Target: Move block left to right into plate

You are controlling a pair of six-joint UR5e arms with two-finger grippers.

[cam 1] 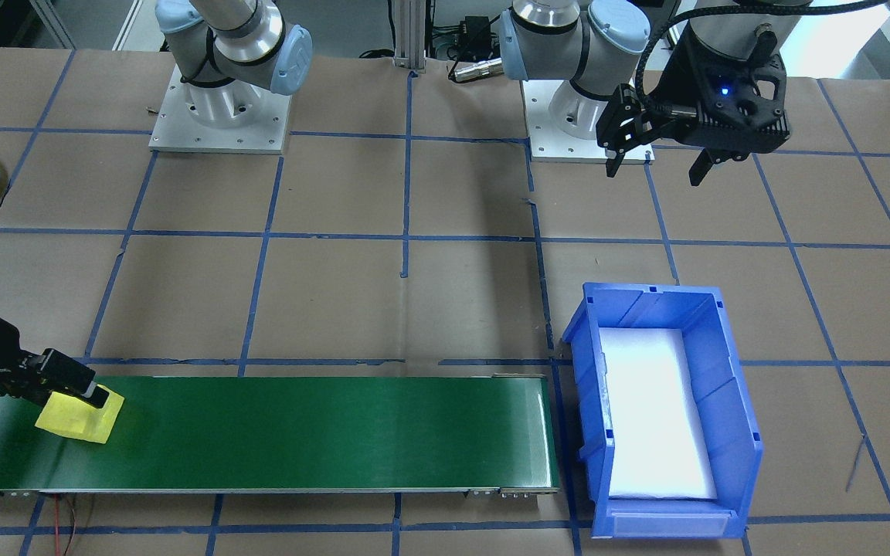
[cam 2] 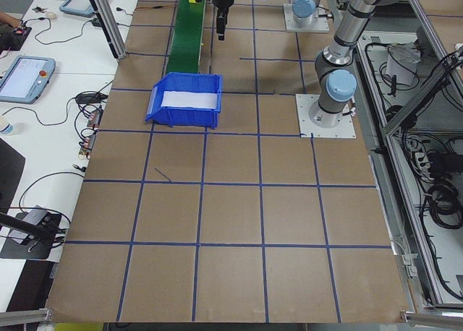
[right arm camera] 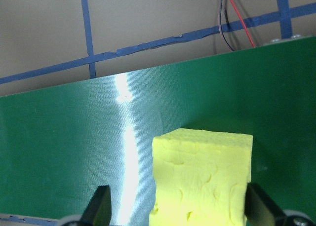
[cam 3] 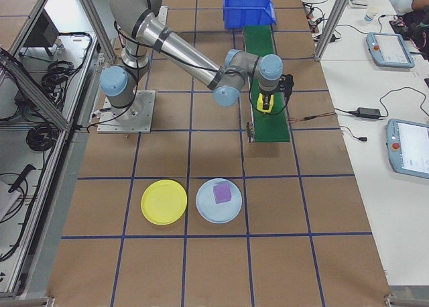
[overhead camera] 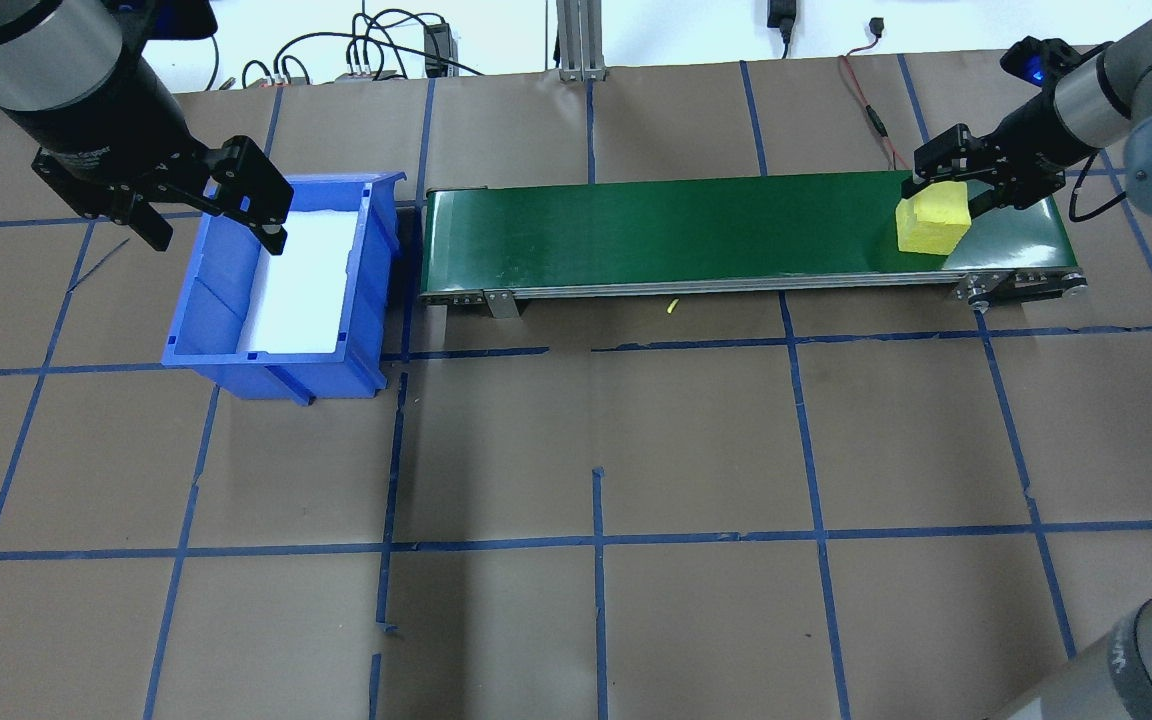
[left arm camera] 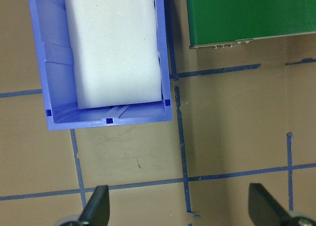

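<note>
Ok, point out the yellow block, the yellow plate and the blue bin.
yellow block [overhead camera: 929,224]: overhead view, front face.
yellow plate [cam 3: 163,202]: right-side view, middle of its flat centre.
blue bin [cam 1: 737,444]: front-facing view, outer side wall.

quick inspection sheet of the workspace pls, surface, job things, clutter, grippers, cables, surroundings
surface: brown paper-covered table with a blue tape grid.
job's things: yellow block on the green conveyor belt at its end by the right arm; yellow plate bare, on the table.
clutter: blue bin at the belt's other end; light blue plate with a purple cube.
grippers: right gripper straddles the block, fingers apart; left gripper open, over the bin.
cables: red and black wires beside the belt.
surroundings: side benches with pendants.
</note>
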